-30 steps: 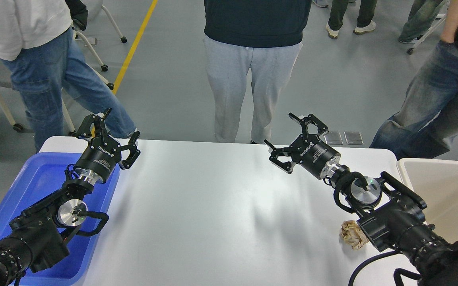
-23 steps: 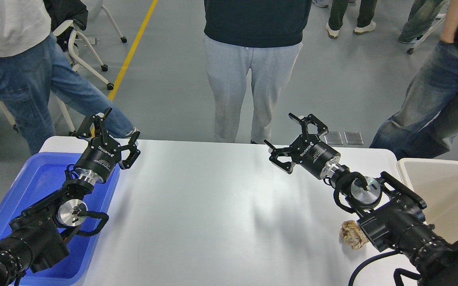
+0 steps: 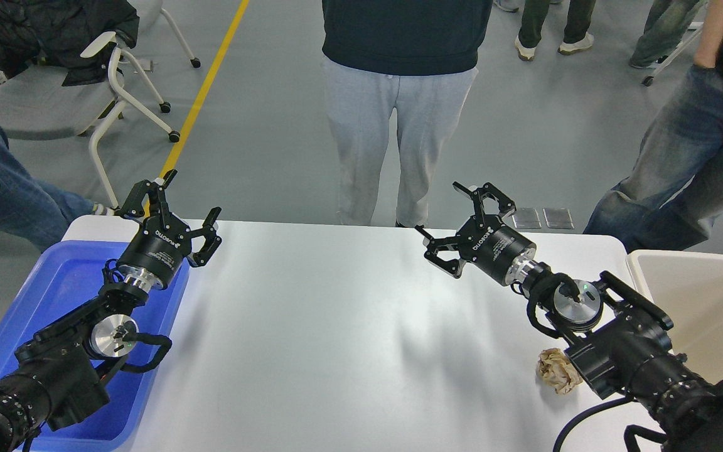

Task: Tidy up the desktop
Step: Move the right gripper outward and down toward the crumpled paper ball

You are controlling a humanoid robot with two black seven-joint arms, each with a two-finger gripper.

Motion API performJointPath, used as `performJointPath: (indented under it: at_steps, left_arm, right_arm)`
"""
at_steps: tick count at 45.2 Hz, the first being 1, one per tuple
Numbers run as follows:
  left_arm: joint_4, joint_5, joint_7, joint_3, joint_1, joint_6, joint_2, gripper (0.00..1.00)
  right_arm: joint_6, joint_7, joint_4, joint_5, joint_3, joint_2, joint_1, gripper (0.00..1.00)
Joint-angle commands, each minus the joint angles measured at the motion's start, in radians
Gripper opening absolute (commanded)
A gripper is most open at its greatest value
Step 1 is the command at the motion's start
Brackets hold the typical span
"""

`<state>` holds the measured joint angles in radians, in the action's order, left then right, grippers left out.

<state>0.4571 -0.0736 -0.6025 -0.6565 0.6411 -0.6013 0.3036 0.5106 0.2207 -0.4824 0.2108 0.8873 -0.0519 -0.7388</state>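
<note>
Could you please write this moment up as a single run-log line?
left claw: open, empty | right claw: open, empty | paper ball: on desktop, beside right arm | blue tray: left | beige bin: right
</note>
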Motion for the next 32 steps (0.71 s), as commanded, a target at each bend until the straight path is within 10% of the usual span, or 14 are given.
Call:
performJointPath:
  at_steps: [1,32]
  left_arm:
    - [0.0,0.0,0.0,0.0,0.0,0.0,0.0,1.0]
    - [0.0,0.0,0.0,0.0,0.0,0.0,0.0,1.0]
  right_arm:
    - [-0.003,0.002,-0.045,-0.016,-0.027,-0.058,0.001,1.0]
    - [-0.109,-0.001,-0.31,-0.205,-0.062,-0.434,-0.068,1.0]
